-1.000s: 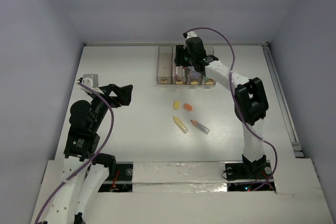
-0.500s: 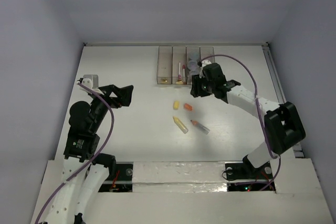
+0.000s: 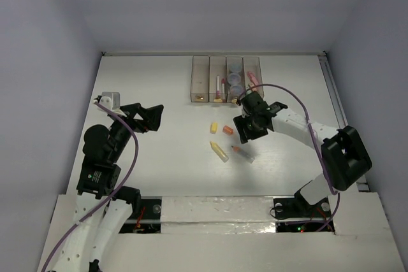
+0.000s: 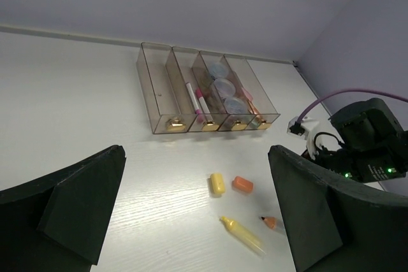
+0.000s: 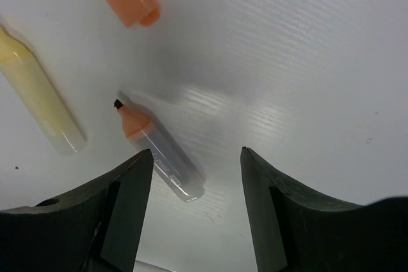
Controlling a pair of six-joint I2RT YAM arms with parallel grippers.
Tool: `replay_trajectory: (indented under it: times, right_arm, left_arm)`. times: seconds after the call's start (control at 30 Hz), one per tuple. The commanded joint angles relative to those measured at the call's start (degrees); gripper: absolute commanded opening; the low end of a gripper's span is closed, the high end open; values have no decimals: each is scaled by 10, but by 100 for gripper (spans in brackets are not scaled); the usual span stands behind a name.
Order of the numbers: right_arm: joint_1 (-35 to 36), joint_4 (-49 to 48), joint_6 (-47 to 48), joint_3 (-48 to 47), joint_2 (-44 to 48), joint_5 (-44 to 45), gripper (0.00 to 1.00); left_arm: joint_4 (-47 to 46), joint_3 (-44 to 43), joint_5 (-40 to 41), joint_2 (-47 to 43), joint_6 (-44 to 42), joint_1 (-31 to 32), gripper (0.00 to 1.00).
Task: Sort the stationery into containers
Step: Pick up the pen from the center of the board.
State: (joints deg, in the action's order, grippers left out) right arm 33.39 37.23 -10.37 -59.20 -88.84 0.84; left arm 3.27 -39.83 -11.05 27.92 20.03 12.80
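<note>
Left gripper (image 3: 152, 117): released, fingers spread wide, nothing between them. It is held above the left side of the counter (image 3: 146, 74), well apart from all stationery.

Yellow marker (image 3: 219, 151): lies flat on the counter near the middle, at a slant.

Grey marker (image 3: 243, 153): lies flat just right of the yellow marker, apart from it. It has an orange collar and a dark tip, and that tip points toward the yellow marker.

Right gripper (image 3: 245, 134): released and holding nothing. In the wrist view, the grey marker's barrel lies in the gap between the parted fingers (image 5: 121, 214), which do not touch it.

Orange piece (image 3: 227, 130) and yellow piece (image 3: 214, 127): short stubs lying side by side just beyond the two markers, apart from each other.

Containers (image 3: 193, 78): four narrow bins joined in a row at the far side of the counter.
- Second bin from the left: a pink marker (image 4: 201, 103) beside a white one.
- Third bin: three round bluish rolls (image 4: 223, 85).
- Fourth bin: a pink-orange stick, too small to identify.
</note>
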Motion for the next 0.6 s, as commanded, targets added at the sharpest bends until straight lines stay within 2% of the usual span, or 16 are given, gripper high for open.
replay_trajectory:
  times: [0.0,0.2,0.43,0.5,0.57]
  right_arm:
    - [20,40,29,-22,-1,-4,64]
    - [45,21,43,-37,-50,-44,69]
    - [58,5,54,-43,-95,-68,69]
    - [58,4,53,-45,-103,-67,68]
    - [58,6,51,-50,-116,-63,60]
  left_arm:
    - [-24,3,-11,-7,1,4,94]
    - [-23,3,-12,-7,0,4,95]
    - [-21,3,-12,-7,-1,4,95]
    - [-22,3,-10,-7,-1,4,95]
    - [-20,2,-9,-6,-2,4,95]
